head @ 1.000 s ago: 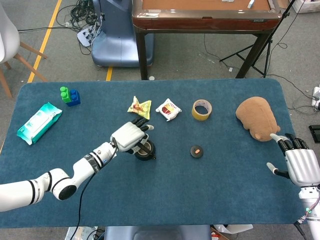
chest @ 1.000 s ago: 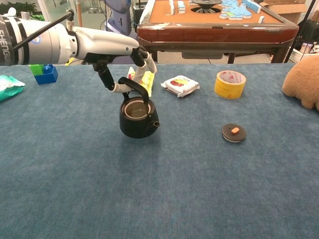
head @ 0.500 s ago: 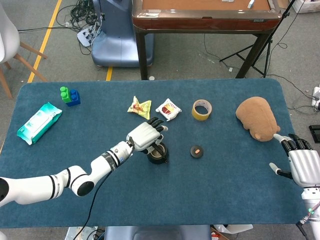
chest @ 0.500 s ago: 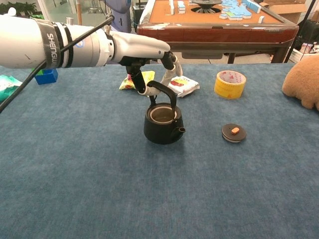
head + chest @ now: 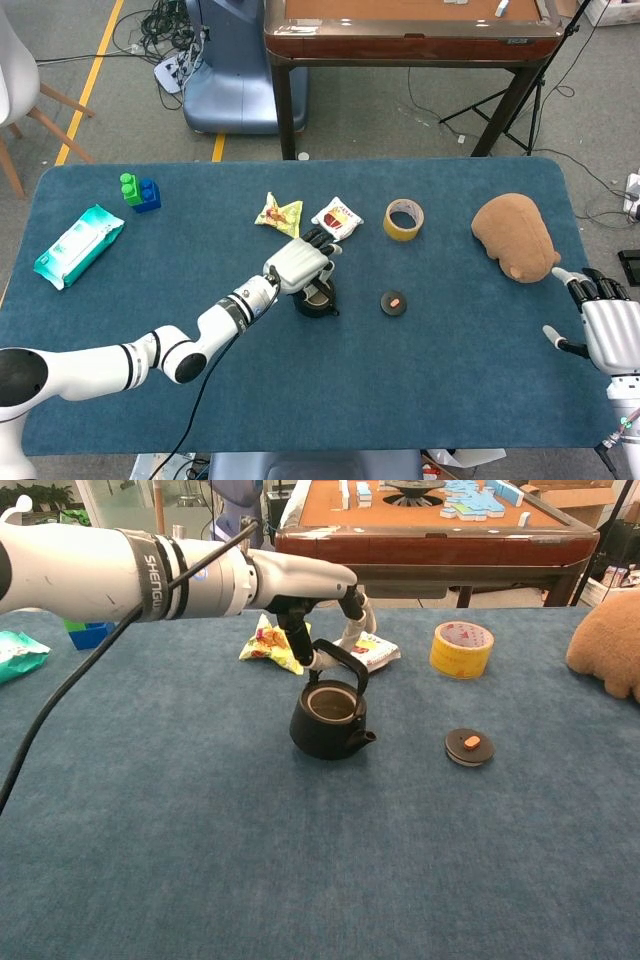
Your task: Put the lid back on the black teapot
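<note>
on the blue-covered table [image 5: 420, 370], the left hand [image 5: 300, 264] grips the arched handle of the open black teapot [image 5: 331, 719] near the middle, its lid [image 5: 469, 747] lying apart to the right, while the right hand [image 5: 606, 328] rests empty, fingers spread.

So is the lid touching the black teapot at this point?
Apart. The chest view shows bare blue cloth between the lid and the black teapot, whose mouth is open; the left hand holds its handle.
</note>
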Controlling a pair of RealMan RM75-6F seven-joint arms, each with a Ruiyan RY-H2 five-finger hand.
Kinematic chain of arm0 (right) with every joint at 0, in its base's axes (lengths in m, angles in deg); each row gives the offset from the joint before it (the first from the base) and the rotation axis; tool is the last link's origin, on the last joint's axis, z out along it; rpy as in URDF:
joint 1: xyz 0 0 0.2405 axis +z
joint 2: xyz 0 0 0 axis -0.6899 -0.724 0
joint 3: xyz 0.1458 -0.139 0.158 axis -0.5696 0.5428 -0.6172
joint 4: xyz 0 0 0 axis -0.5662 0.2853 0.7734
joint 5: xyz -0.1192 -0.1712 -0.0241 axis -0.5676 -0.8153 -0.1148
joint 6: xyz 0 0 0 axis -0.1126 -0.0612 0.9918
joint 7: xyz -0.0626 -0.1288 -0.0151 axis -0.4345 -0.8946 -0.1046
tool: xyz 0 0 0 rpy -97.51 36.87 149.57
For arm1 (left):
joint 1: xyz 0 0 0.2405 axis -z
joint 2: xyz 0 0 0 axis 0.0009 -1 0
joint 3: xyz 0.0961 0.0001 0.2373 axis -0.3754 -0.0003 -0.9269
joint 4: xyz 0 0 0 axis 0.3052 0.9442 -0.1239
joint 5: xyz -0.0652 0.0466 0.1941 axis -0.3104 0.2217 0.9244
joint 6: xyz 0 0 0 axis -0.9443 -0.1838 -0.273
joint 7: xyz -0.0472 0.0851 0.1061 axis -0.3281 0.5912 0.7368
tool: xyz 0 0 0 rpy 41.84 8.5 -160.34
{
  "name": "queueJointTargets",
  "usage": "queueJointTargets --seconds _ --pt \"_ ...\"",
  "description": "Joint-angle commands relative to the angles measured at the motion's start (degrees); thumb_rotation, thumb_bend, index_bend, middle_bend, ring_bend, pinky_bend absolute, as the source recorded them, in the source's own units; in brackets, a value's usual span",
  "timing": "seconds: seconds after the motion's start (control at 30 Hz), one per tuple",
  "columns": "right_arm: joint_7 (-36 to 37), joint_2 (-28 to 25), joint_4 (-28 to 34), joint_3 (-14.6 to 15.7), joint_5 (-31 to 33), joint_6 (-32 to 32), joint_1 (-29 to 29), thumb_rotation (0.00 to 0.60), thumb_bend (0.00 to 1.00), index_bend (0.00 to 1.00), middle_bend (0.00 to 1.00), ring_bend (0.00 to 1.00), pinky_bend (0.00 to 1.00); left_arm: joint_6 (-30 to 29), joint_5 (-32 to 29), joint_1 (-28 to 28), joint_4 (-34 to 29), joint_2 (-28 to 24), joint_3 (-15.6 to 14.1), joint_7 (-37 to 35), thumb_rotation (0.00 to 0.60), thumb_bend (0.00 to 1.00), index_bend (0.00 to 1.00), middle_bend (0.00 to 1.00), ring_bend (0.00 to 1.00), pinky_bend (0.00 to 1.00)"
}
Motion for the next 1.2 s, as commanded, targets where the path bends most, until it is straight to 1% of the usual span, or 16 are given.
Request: queueJointTargets --seconds 0.03,0.3,0.53,0.57,0.67,0.73,0.87,0.9,0.97,1.03,1.2 --pt "-0.1 0.0 0.0 0.0 0.1 0.1 0.0 0.600 0.15 0.21 0.28 0.16 0.23 0.2 -0.4 0.4 0.4 0.5 0.0 0.0 0.600 0.44 0.73 0.17 0.00 0.00" --pt "-0.1 0.0 0.0 0.0 0.4 -0.1 -0.2 0.600 0.15 0.21 0.28 0.16 0.23 0.5 -1.0 1.5 2.0 1.8 -1.0 1.1 0.600 0.44 0.72 0.17 0.00 0.00" --pt "0.1 0.1 -0.1 0.0 0.2 -0.2 -0.3 0.600 0.15 0.21 0.28 0.16 0.23 -0.3 -0.6 1.6 2.4 2.2 -2.6 3.4 0.600 0.44 0.64 0.17 0.00 0.00" --pt "0.1 0.1 -0.1 0.0 0.1 -0.2 -0.3 0.600 0.15 0.21 0.28 0.16 0.23 -0.3 -0.9 1.7 2.3 2.2 -3.0 4.1 0.600 0.44 0.62 0.17 0.00 0.00" --pt "0.2 0.1 0.0 0.1 -0.1 -0.3 -0.3 0.600 0.15 0.21 0.28 0.16 0.23 -0.3 -1.6 2.0 1.8 2.1 -3.6 5.4 0.600 0.44 0.49 0.17 0.00 0.00" --pt "0.2 0.1 -0.1 0.0 -0.2 -0.4 -0.3 0.600 0.15 0.21 0.28 0.16 0.23 -0.6 -2.0 2.1 1.4 2.0 -3.8 6.1 0.600 0.42 0.40 0.15 0.00 0.00" --pt "0.5 0.1 -0.1 0.1 -0.2 -0.6 -0.5 0.600 0.15 0.21 0.28 0.16 0.23 -1.3 -2.5 2.1 0.6 2.0 -3.8 6.6 0.600 0.37 0.27 0.11 0.00 0.00" --pt "0.6 0.0 -0.2 0.1 -0.2 -0.6 -0.6 0.600 0.15 0.21 0.28 0.16 0.23 -1.4 -2.6 2.1 0.4 1.8 -3.8 6.6 0.600 0.36 0.23 0.09 0.00 0.00" --pt "0.7 0.0 -0.2 0.1 -0.3 -0.7 -0.6 0.600 0.15 0.21 0.28 0.16 0.23 -1.6 -2.7 2.0 0.0 1.4 -3.9 6.8 0.600 0.36 0.17 0.06 0.00 0.00" --pt "0.8 0.0 -0.3 0.1 -0.4 -0.8 -0.6 0.600 0.15 0.21 0.28 0.16 0.23 -1.8 -2.8 1.8 -0.6 0.8 -4.1 7.1 0.600 0.36 0.13 0.05 0.00 0.00" --pt "0.9 0.1 -0.3 0.0 -0.8 -0.7 -0.4 0.600 0.15 0.21 0.28 0.16 0.23 -3.2 -2.8 0.9 -2.5 -1.2 -4.8 8.0 0.600 0.36 0.12 0.04 0.00 0.00"
